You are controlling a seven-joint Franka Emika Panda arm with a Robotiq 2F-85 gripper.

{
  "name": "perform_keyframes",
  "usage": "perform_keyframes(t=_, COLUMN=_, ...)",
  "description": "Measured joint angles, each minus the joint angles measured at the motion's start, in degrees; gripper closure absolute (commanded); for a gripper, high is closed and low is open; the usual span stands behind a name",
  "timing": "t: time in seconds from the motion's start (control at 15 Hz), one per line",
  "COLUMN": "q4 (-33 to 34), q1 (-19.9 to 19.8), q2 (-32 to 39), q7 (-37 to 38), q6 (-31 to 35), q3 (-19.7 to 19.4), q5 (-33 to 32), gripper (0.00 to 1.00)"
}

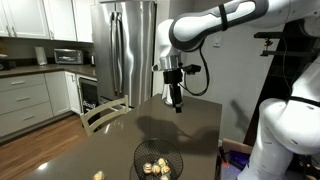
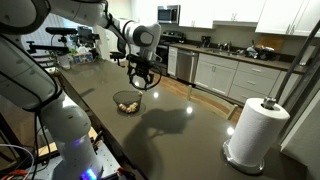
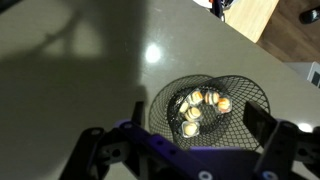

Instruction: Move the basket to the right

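1. Gripper (image 1: pixel 176 104): I am hovering it above the wire-mesh basket (image 3: pixel 245 95), fingers (image 3: pixel 280 140) spread wide, gripping nothing.
2. The basket is sitting on the dark table (image 2: pixel 190 125), carrying pale round items (image 3: pixel 200 108).
3. Paper-towel roll (image 2: pixel 256 125): standing well apart from the basket.

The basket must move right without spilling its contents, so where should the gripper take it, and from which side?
Probably best: pinch the wire rim of the basket from straight above, one finger inside, one outside. It sits upright with its top open, and the round items lie low in the middle, leaving the rim free. The gripper hangs open nearby.
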Motion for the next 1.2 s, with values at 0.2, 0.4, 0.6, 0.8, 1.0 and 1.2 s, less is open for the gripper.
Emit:
perform_keyframes(t=0.2, q4=-2.2, q1=0.1, q2=1.5, q7=-7.4, q6=2.2, q3=-1.1, q5=2.9, gripper=0.00)
perform_keyframes(t=0.4, q4=-4.8, q1=0.1, q2=3.6, q7=-13.1, q6=7.0, q3=-1.9, q5=5.3, gripper=0.00)
perform_keyframes(t=0.6, q4=-6.6, q1=0.3, q2=6.6, q7=-17.5, q6=12.9, q3=-1.7, q5=8.2, gripper=0.00)
perform_keyframes(t=0.8, q4=-7.6, q1=1.1, q2=10.1, q7=-20.0, q6=19.0, q3=-0.6, q5=11.5, gripper=0.00)
perform_keyframes(t=1.0, q4=-8.9, q1=1.9, q2=13.3, q7=-20.2, q6=27.0, q3=1.5, q5=15.3, gripper=0.00)
perform_keyframes(t=1.2, q4=-10.0, q1=2.6, q2=15.8, q7=-20.2, q6=34.3, q3=3.8, q5=18.0, gripper=0.33)
